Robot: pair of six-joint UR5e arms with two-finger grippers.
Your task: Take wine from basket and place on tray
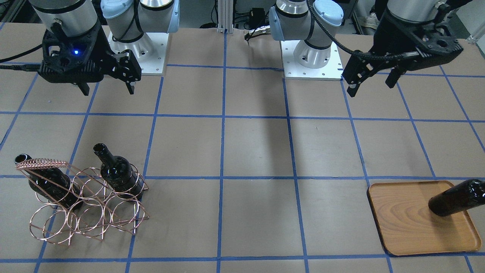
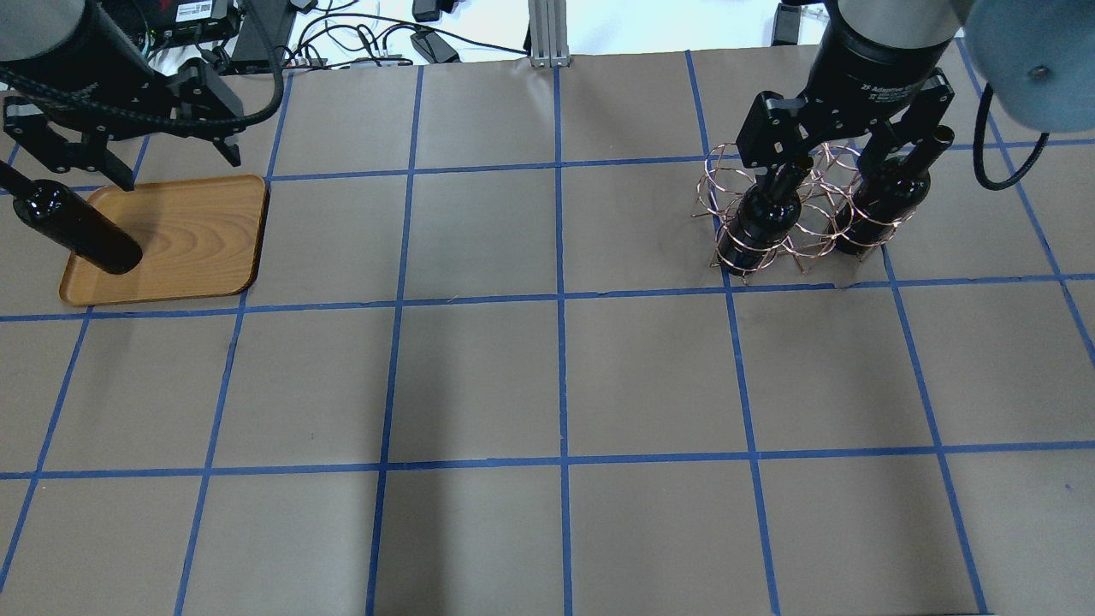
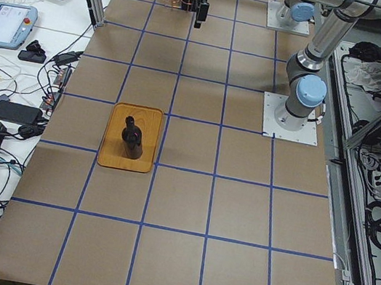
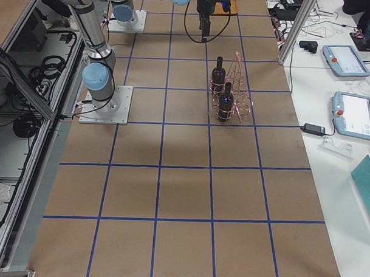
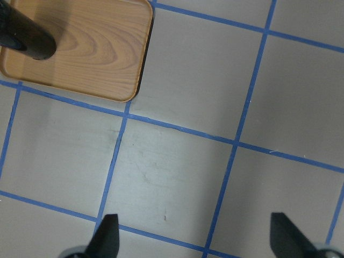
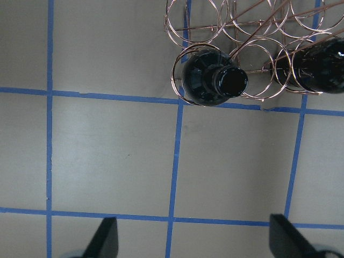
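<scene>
Nearest, low in the front-facing view: wooden tray, with one black wine bottle standing upright on it, below and ahead of left gripper, apart from it. Hovering well above table, jaws spread wide, gripping nothing. Same for right gripper: fingers wide apart, empty, raised. Below and ahead of it, copper wire basket, with second bottle and third bottle upright in rings of the row closest to that gripper, neither touched.
</scene>
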